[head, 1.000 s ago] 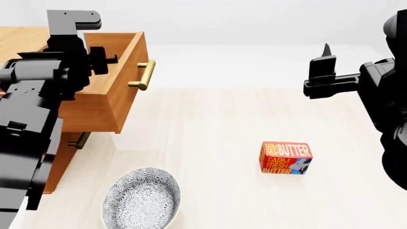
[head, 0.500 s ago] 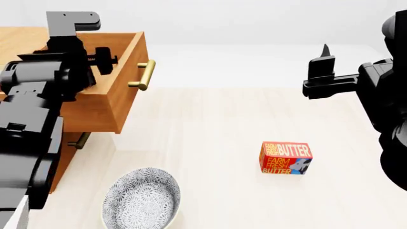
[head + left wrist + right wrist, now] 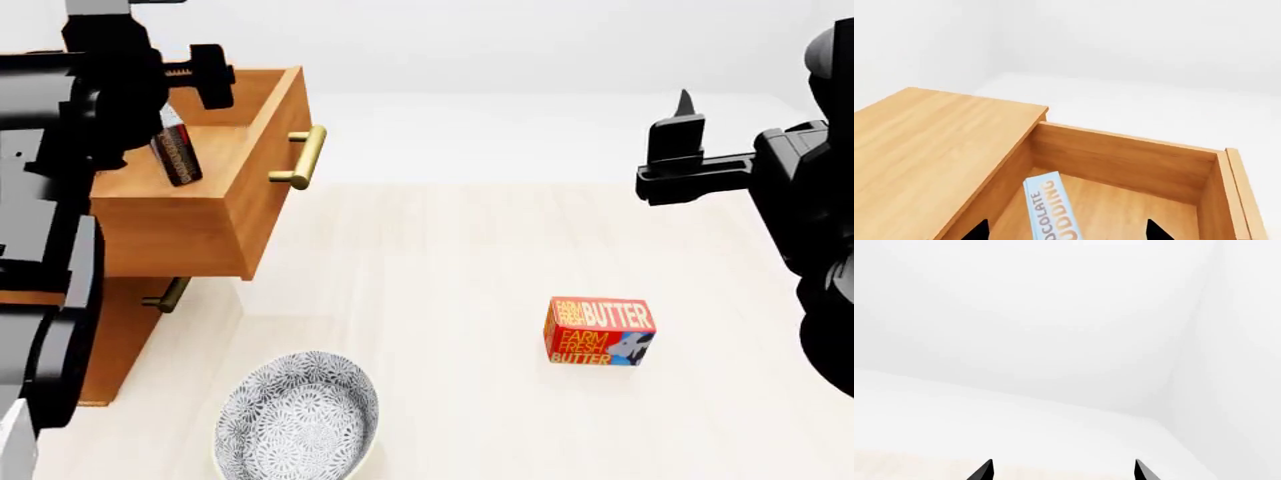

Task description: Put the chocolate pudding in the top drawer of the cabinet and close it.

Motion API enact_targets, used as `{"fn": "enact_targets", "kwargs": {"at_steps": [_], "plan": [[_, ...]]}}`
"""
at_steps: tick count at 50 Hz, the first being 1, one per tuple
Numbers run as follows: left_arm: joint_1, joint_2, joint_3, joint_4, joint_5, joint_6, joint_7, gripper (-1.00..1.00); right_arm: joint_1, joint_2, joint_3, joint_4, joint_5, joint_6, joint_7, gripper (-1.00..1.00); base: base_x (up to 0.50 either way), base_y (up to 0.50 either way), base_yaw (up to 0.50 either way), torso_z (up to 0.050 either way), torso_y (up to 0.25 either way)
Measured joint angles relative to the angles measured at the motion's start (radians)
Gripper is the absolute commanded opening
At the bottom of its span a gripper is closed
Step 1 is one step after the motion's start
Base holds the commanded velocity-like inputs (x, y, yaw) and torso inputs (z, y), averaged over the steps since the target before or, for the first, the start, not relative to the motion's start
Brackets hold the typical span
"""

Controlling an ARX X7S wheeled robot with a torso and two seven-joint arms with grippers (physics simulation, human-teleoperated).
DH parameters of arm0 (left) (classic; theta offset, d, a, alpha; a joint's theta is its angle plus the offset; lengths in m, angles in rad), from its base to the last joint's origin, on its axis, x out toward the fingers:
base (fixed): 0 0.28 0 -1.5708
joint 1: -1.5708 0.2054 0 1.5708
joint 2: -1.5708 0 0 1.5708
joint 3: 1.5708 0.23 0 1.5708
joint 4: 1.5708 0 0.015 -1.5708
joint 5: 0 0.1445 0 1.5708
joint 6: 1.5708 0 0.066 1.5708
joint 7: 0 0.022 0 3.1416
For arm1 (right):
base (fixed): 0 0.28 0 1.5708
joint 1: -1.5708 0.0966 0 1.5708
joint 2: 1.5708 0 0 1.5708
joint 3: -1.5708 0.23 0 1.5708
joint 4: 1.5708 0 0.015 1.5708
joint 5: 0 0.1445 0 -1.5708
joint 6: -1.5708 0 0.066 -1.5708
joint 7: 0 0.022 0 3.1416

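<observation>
Top drawer [image 3: 214, 215] stands open, chocolate pudding [image 3: 175, 148] inside (leaning), floor ahead bare.

1. Chocolate pudding [image 3: 1049, 207]: near end cut off by wrist frame edge.
2. Left gripper [image 3: 1065, 231]: only two fingertips visible.
3. Cabinet [image 3: 114, 345]: largely hidden behind left arm in head view.

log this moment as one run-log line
stage: pudding placed | pudding: in open top drawer, leaning on edge | left claw: open above it | right claw: open, idle | drawer: not yet closed
</observation>
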Motion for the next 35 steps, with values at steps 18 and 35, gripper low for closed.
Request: {"fn": "enact_targets", "kwargs": {"at_steps": [18, 35], "plan": [[0.066, -0.033, -0.06, 0.473, -0.139, -0.247, -0.033, 1.0, 0.001, 0.007, 0.002, -0.009, 0.011, -0.003, 0.006, 1.0, 0.0, 0.0, 0.0, 0.0, 0.0], [0.169, 0.024, -0.079, 0.795, -0.278, -0.4, -0.064, 1.0, -0.028, 0.027, 0.014, -0.02, 0.009, -0.024, 0.001, 1.0, 0.0, 0.0, 0.0, 0.0, 0.0]]}}
